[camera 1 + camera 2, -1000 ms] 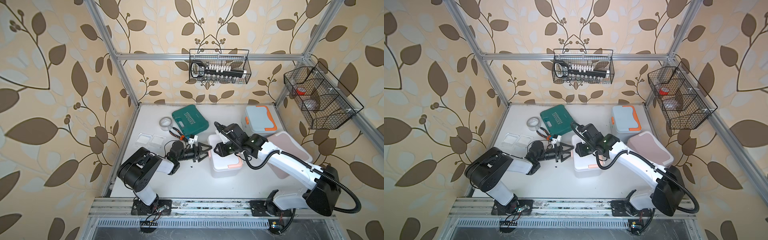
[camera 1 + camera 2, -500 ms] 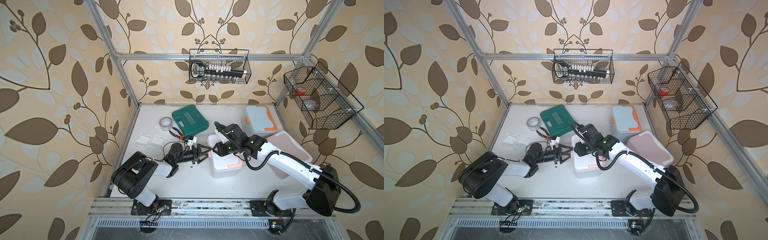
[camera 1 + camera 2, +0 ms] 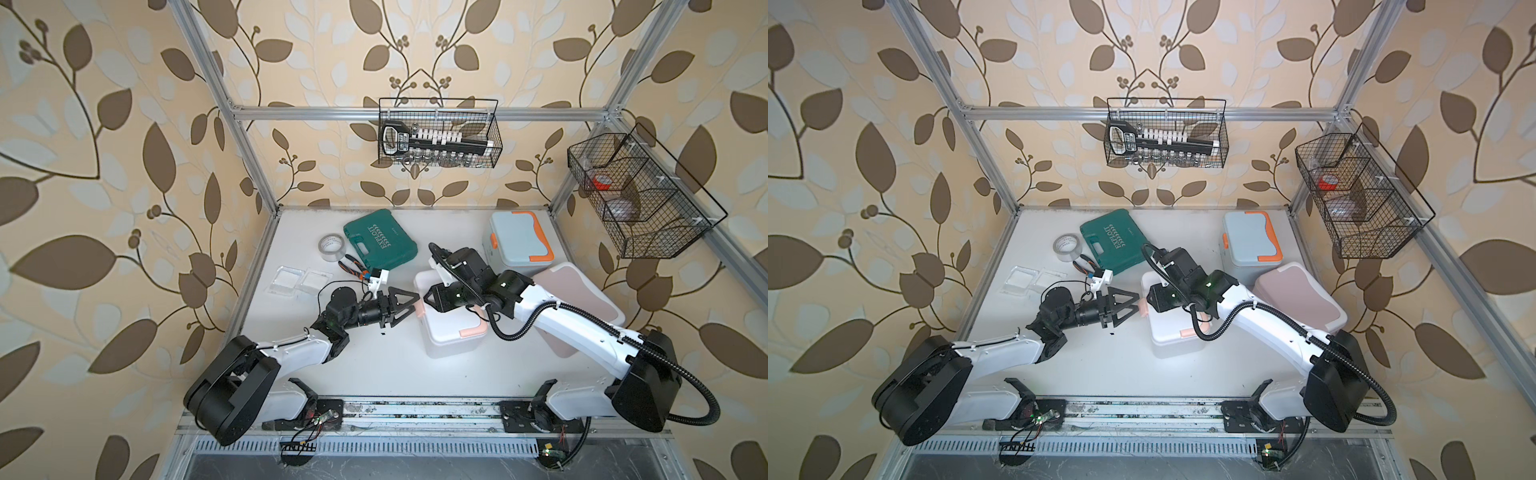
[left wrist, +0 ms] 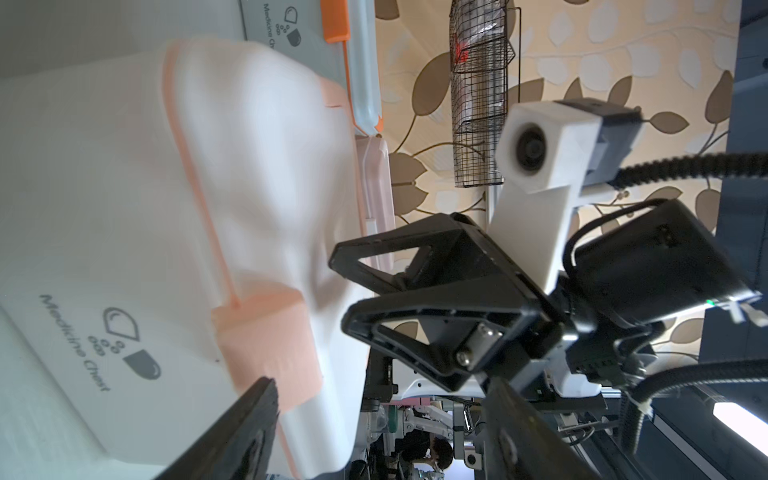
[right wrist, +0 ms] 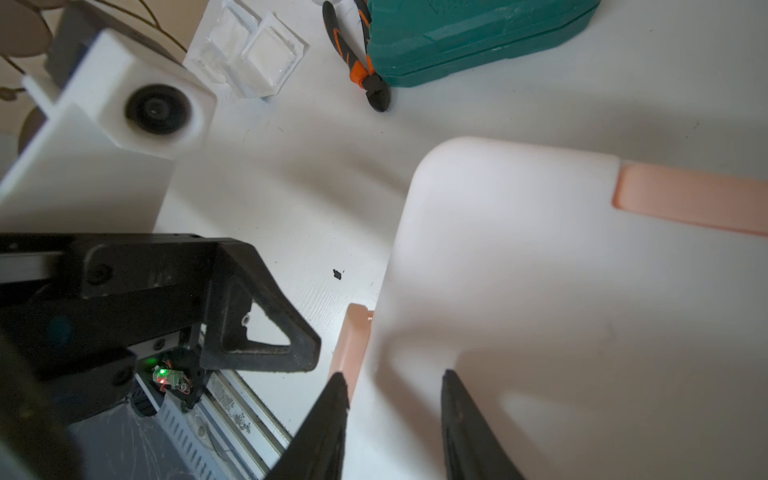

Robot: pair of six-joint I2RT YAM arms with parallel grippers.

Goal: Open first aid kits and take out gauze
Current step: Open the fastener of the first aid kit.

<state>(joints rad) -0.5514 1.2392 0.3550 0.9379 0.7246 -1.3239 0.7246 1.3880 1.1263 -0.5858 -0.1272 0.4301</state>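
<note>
Two claws meet at the peach latch [image 3: 419, 309] on the white kit [image 3: 453, 332], which stands mid-table with its lid down.
The left claw [image 3: 413, 305] is held level with the kit's lid with its jaws spread wide and nothing in them, tips just short of the latch. The right claw [image 3: 428, 297] reaches in from the other side. Its jaws are part-way apart over the lid's edge, one tip at the latch and the other above the lid, and they grip nothing that shows. The blue kit [image 3: 521, 241] stands shut behind the white one, and the pink kit [image 3: 582, 299] lies shut to the right, partly under the right arm. Two gauze packets [image 3: 286, 278] lie side by side on the table near the left wall. They are close to the tape [image 3: 331, 247] and pliers [image 3: 353, 266] and well apart from the kits. A green case [image 3: 380, 239] lies behind the pliers.
</note>
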